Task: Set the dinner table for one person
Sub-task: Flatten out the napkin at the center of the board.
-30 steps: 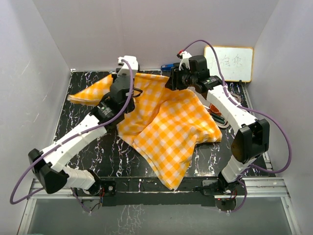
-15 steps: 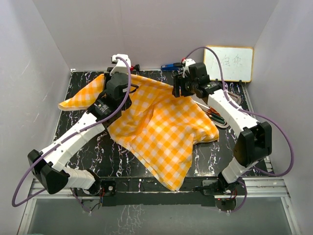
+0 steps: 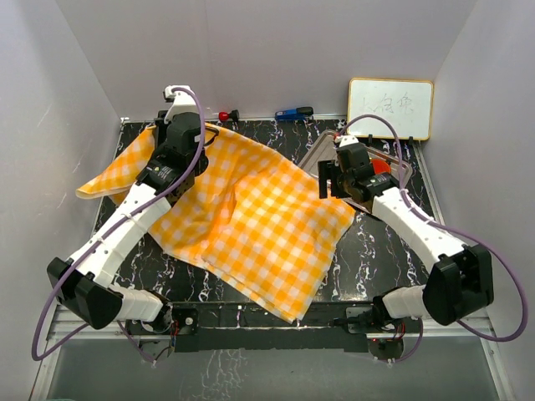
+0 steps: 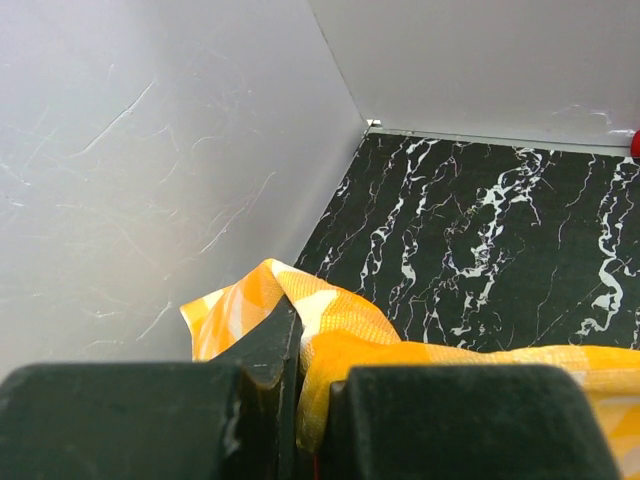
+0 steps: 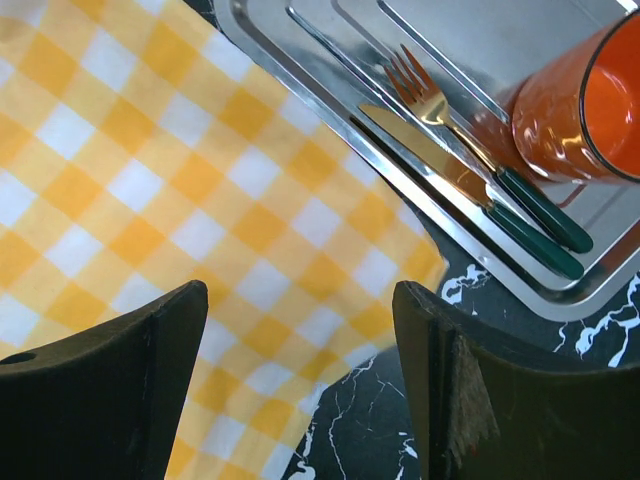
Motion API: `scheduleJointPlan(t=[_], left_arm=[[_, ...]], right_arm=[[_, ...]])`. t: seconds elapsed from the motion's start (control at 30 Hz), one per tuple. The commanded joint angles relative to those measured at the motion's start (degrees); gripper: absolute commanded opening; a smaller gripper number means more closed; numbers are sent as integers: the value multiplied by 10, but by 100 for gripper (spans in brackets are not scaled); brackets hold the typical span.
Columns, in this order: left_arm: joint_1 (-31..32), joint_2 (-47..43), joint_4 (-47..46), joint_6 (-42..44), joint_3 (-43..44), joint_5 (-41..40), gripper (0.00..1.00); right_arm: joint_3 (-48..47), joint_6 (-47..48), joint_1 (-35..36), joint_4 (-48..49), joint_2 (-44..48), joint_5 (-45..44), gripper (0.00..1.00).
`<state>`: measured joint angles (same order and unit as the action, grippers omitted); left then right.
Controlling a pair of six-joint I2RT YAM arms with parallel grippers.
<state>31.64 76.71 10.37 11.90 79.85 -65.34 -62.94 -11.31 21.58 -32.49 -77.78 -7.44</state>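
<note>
Two robot arms work at spreading an orange-and-white checked cloth (image 3: 259,209) over the dinner table (image 3: 393,259), the black marble-veined top that fills the floor of the white-walled booth. Seen from above, the cloth runs on a slant from about 10 o'clock to 6 o'clock, creased through its middle, with its near corner hanging at the table's front edge.

At 11 o'clock the left gripper (image 4: 305,350) is clenched on the cloth's far corner, and a fold of the fabric bulges out between its fingers, well above the bare tabletop by the left wall. At 2 o'clock the right gripper (image 5: 300,330) hangs over the cloth's right edge with its jaws wide apart and nothing between them.

Just beyond that edge sits a steel tray (image 5: 560,300) holding a fork (image 5: 425,95), a green-handled knife (image 5: 430,150) and an orange cup (image 5: 590,110). The cloth appears to lap onto the tray's rim. A whiteboard (image 3: 390,107) leans on the back wall at 1 o'clock.

The step in hand looks like laying the cloth, and it is not finished. The cloth lies askew and one corner is held up. The next move probably calls for the left arm to draw that corner taut, set it flat and let go. The right arm seems placed to start on the tray, where the thin cutlery lying flat on steel may be awkward to pinch.
</note>
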Motion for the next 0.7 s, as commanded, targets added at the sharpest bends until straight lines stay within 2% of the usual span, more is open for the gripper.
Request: scheduleJointPlan(t=[0.0,0.17,0.43,0.67], left_arm=[[-6,-8,18,-23,18,0,0],[-9,1,50,-46,23,14,0],[-10,14,72,-64,24,27,0],[-11,14,74,-60,32,34,0]], right_arm=[[35,-12,-4,35,23,-38,74],[66,-24,-6,72,-4,-33,74],[106,-95,-6,109,-50,13,70],[145,-139,-6,74,-24,-53,72]])
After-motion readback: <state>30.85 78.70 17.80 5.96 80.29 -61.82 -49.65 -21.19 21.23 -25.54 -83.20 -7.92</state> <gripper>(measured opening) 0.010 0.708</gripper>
